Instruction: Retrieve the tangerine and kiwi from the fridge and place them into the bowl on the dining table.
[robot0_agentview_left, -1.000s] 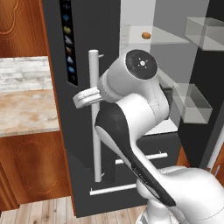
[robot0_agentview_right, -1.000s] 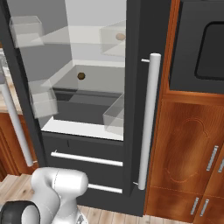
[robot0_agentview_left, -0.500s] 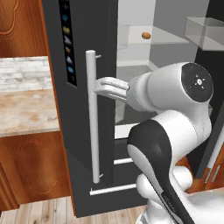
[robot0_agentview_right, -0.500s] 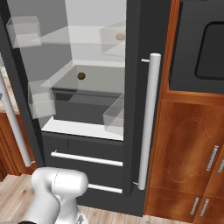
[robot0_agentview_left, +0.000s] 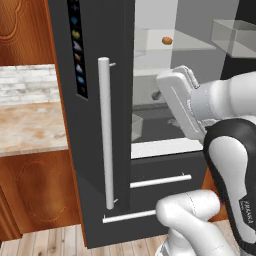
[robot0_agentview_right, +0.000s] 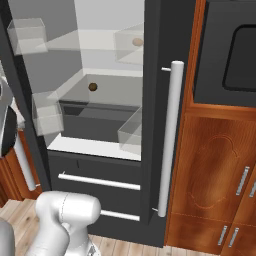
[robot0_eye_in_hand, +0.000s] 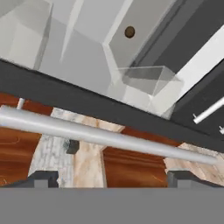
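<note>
Blocking the gripper (robot0_eye_in_hand: 107, 179), fridge (robot0_agentview_left: 95, 150) door handle (robot0_eye_in_hand: 105, 136) crosses before kiwi (robot0_eye_in_hand: 129, 31).

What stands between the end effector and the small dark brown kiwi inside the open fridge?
The end effector is open, and the dark grey fridge door with its long pale bar handle crosses right in front of it. The small dark brown kiwi lies beyond the door's edge on a pale shelf, with a clear plastic bin nearer.
</note>
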